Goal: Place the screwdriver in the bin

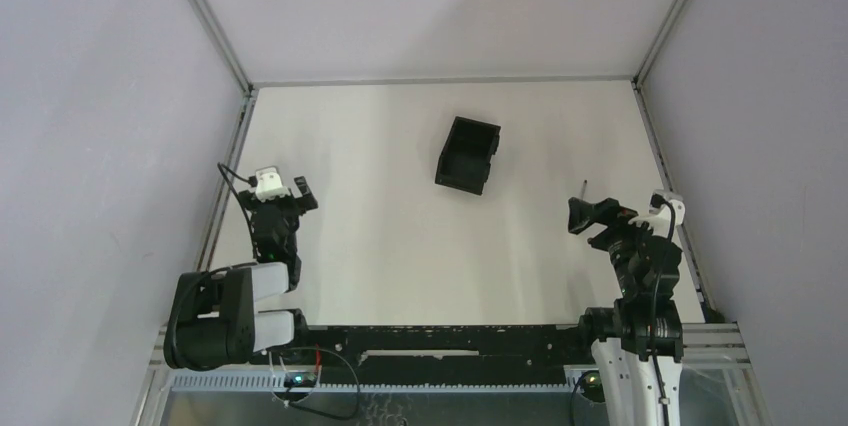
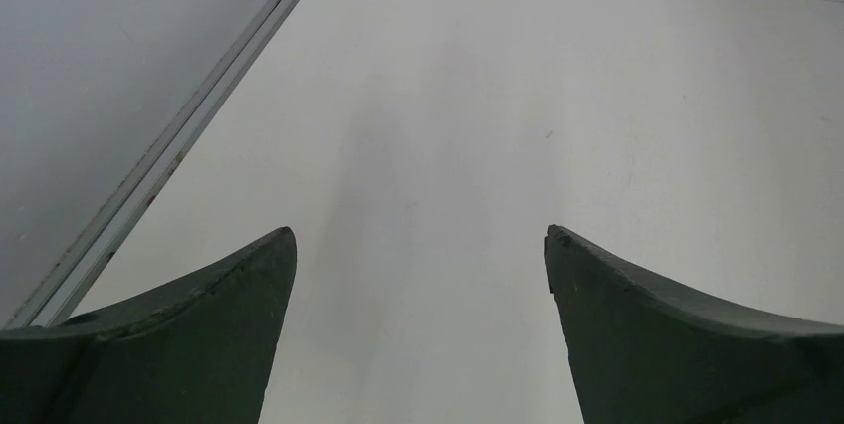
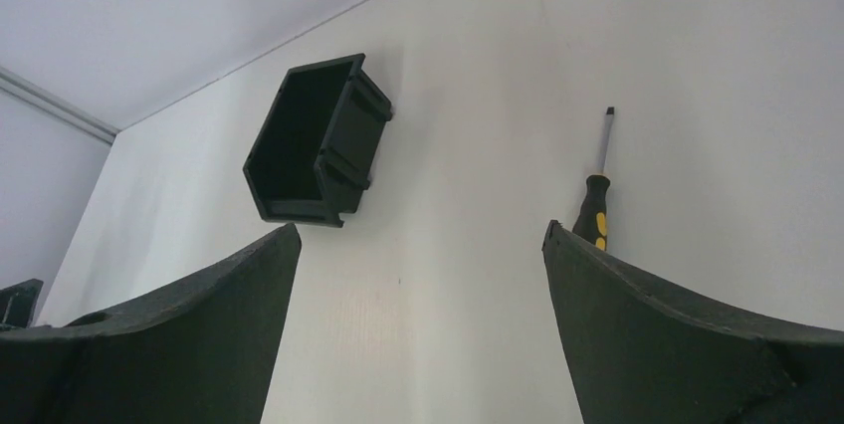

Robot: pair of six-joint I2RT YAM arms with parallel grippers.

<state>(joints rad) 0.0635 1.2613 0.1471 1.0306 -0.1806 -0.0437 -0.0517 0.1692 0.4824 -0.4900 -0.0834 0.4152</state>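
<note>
The black open-top bin [image 1: 468,154] stands at the table's middle back, and in the right wrist view the bin [image 3: 316,140] is ahead to the left. The screwdriver [image 1: 584,189] lies on the table at the right, with only its thin shaft showing beyond my right gripper [image 1: 592,214]. From the right wrist, the screwdriver [image 3: 600,185] points away, its black and yellow handle just beyond the right fingertip. The right gripper [image 3: 420,230] is open with nothing between its fingers. My left gripper [image 1: 283,201], at the left side, is open over bare table [image 2: 420,235].
Grey walls enclose the white table [image 1: 380,236]. A metal rail [image 2: 179,140] runs along its left edge, close to the left gripper. Another rail [image 1: 665,171] runs along the right edge, beside the right arm.
</note>
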